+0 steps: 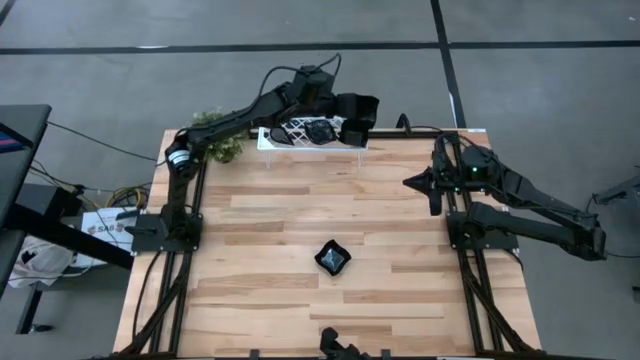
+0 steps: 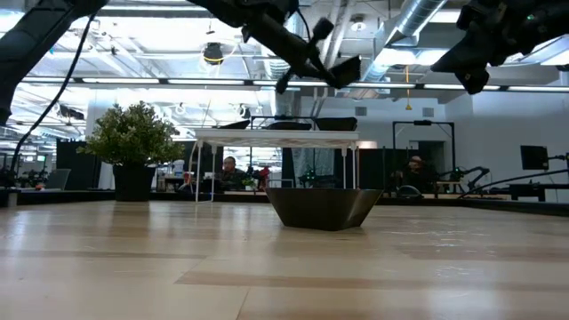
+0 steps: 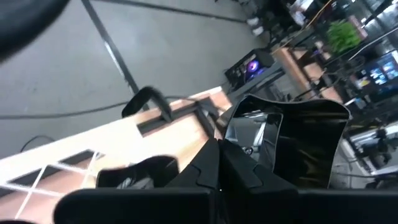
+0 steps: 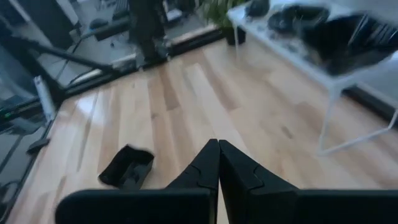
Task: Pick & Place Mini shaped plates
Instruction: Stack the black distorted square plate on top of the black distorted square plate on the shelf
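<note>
My left gripper reaches over the right end of the white rack at the table's far edge and is shut and empty above a glossy black wavy-edged square plate. The rack holds other black plates; one of them shows in the left wrist view. One more black square plate rests on its base in the middle of the wooden table, toward the near side. My right gripper hangs shut and empty over the table's right side. My left gripper pinches nothing between its two shut fingers. The fingers slant down toward the right. The plate rests on the rack's right end, below the gripper.
A small green potted plant stands at the far left corner beside the rack. Bare wood lies between the rack and the lone plate. In the low view, people sit at desks in the room behind.
</note>
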